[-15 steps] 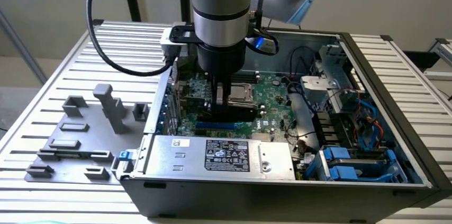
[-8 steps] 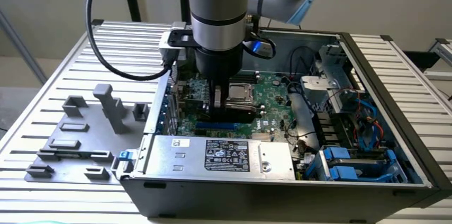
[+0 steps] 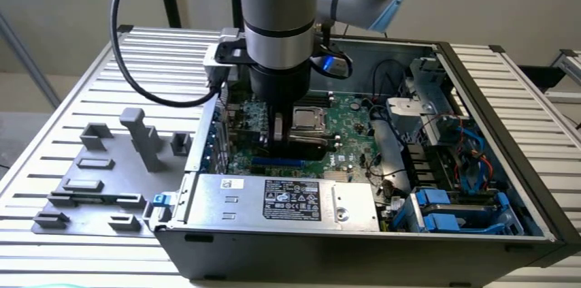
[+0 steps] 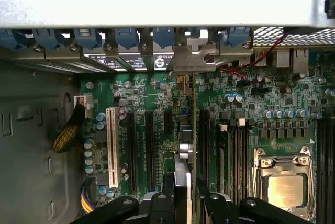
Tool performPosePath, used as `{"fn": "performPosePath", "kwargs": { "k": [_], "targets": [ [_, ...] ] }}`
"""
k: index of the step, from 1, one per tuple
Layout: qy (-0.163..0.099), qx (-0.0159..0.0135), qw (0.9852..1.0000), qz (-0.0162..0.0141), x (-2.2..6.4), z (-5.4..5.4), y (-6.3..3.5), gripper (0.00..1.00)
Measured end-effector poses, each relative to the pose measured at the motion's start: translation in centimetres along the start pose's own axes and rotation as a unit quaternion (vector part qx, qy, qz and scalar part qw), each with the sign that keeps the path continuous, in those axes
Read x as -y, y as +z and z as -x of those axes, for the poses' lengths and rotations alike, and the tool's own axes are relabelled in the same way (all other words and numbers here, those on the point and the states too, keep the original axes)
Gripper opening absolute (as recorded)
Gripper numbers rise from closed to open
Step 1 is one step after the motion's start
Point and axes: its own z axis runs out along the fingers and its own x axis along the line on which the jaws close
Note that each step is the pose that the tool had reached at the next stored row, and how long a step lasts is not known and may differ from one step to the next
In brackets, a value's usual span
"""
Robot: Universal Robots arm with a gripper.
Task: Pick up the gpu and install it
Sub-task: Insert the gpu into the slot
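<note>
Claw (image 3: 292, 137) hangs inside the open computer case (image 3: 363, 255), closed partway on the gpu (image 4: 183, 169), so pickup looks done. It holds the card on edge over the motherboard (image 4: 137, 94) slots, with the bracket (image 4: 193, 59) at the rear wall. Whether the card is fully seated I cannot tell.

item: gpu (image 4: 185, 174), thin dark card w/ silvery bracket at one end
pose: upright, edge-on in wrist view
hold: pinched betw. fingers of gripper (image 4: 184, 200)
where: inside case, over mobo slots, bracket end at rear wall
seated: can't tell
</note>
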Motion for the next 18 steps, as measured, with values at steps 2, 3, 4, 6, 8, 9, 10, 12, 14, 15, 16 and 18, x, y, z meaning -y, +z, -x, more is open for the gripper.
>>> {"fn": "performPosePath", "kwargs": {
  "k": [2,3,4,6,8,9,10,12,14,15,16,18],
  "targets": [
    [0.0,-0.0003,1.0,0.0,-0.08,-0.01,0.14,0.26],
    [0.0,-0.0004,1.0,0.0,-0.11,-0.02,0.21,0.26],
    [0.0,-0.0006,1.0,0.0,-0.15,-0.03,0.29,0.26],
    [0.0,-0.0009,1.0,0.0,-0.17,-0.04,0.44,0.26],
    [0.0,-0.0012,1.0,0.0003,-0.18,-0.02,0.51,0.26],
    [0.0,-0.0012,1.0,0.0004,-0.19,0.0,0.55,0.26],
    [0.0,-0.0012,1.0,0.0007,-0.19,0.02,0.57,0.26],
    [0.001,-0.0013,1.0,0.0012,-0.21,0.09,0.6,0.26],
    [0.001,-0.0014,1.0,0.0016,-0.24,0.15,0.64,0.26],
    [0.002,-0.0015,1.0,0.0016,-0.27,0.16,0.66,0.26],
    [0.002,-0.0017,1.0,0.0017,-0.3,0.18,0.68,0.26],
    [0.004,-0.0022,1.0,0.0019,-0.36,0.21,0.73,0.26]
  ]
}}
